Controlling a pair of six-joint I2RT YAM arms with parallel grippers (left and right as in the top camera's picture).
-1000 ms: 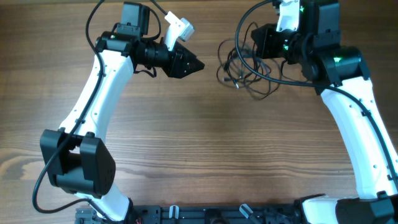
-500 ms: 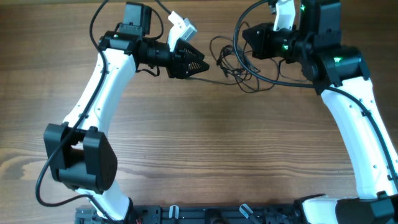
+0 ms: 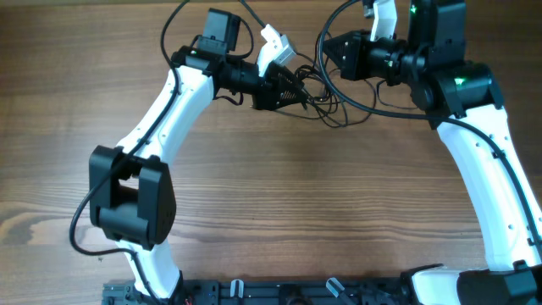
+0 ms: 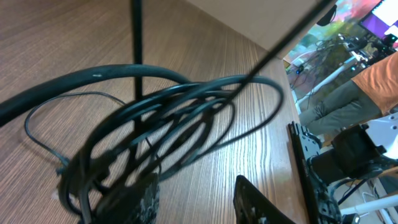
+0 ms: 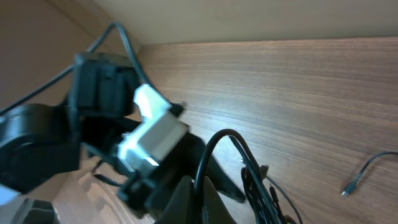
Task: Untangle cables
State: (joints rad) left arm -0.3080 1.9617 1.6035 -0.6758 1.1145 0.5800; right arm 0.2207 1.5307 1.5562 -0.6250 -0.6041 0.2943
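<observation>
On the wooden bench [image 3: 271, 195] the untangling looks barely begun: the cables [image 3: 320, 100] sit near the far edge as one clump of overlapping loops between both arms. The right pincer [image 3: 327, 44] is closed tight on a strand, while the left pincer [image 3: 295, 86] stands partly open, loops against one finger, nothing clamped. One small plug [image 5: 346, 191] lies free; all separating remains

Table [image 3: 271, 203]: mid-brown wood with a fine grain pattern and darker streaks. Cables [image 4: 93, 171]: black throughout. Left arm [image 3: 161, 119]: white links, black joints. Its wrist camera housing [image 3: 275, 42]: white. Right arm [image 3: 487, 169]: white links, black joints, green indicator lights [image 3: 458, 82]. Beyond the table edge, in the left wrist view, a person's shirt [image 4: 373, 81]: orange.
</observation>
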